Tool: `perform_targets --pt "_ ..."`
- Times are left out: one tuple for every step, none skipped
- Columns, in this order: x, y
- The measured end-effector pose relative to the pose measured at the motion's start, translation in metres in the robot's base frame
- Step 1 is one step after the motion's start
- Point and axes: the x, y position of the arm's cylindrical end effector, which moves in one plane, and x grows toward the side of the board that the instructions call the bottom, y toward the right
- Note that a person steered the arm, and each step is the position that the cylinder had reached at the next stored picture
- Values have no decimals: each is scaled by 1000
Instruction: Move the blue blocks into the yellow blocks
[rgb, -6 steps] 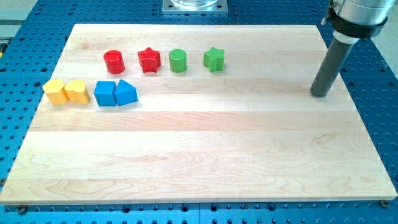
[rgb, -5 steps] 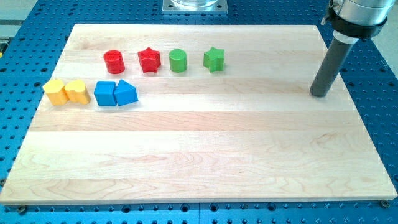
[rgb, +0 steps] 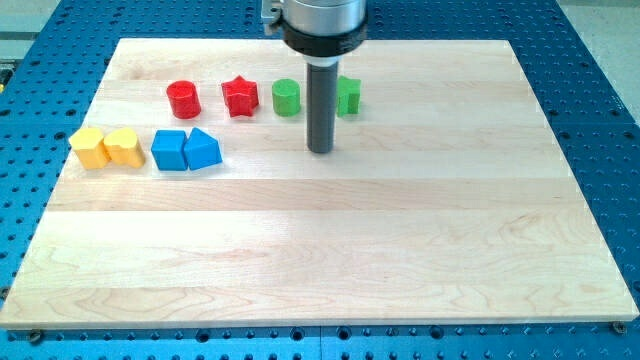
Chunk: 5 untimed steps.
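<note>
Blue blocks: sitting side by side at the view's left, the blue cube-shaped block touching the blue wedge-shaped block on its right.
Yellow blocks: lying just left of the blue pair, the yellow hexagonal block pressing against the yellow heart-shaped block; a narrow gap showing between the heart and the blue cube.
My tip: resting on the wood right of the blue wedge, well apart from it, at about the same height in the view.
Gripper: none fitted, only a straight dark rod, so nothing being grasped.
Upper row: standing above the blue pair, left to right, the red cylinder block, the red star-shaped block, the green cylinder block, and the green block partly hiding behind the rod, shape not showing clearly.
Counter: light wooden board counter lying on a blue perforated base.
</note>
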Motion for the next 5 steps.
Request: perform_targets --pt "-18 -31" --pt "-21 -66" --pt "-18 -115" --pt "20 -156" --pt "3 -162"
